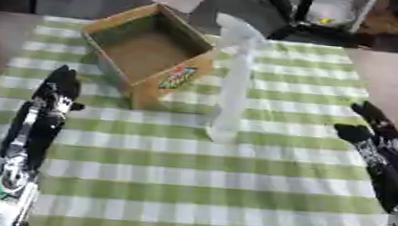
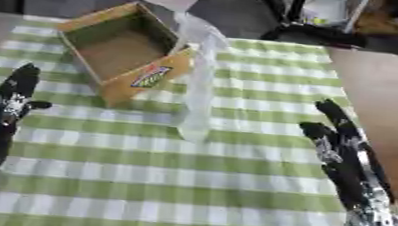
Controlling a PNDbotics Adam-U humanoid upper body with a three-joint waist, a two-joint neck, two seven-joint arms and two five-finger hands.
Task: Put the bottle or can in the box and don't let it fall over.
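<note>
green and white checks cover the table [image 1: 189,184], with dark chair legs and clutter blurred along the far edge. left hand [image 1: 56,92] is up at the near left, fingers straight and pointing away, holding nothing. right hand [image 2: 337,132] mirrors it at the near right, fingers straight too, thumb apart to the inside, also holding nothing.

between the two hands, further out on the cloth than either, stands the bottle [image 1: 231,87]: a tall, pale, see-through thing, upright with a slight lean, its base on the cloth and its top wider and whitish. it is well apart from both hands, nearer the middle line than either palm, and no finger is touching it.

just beyond the left hand's fingertips and to their inside sits the box [image 1: 150,51], an open cardboard carton turned at an angle, its brown floor bare, a colourful printed label on the near side wall. the bottle stands just beside that box's near right corner, outside it; whether the two touch i cannot tell.
</note>
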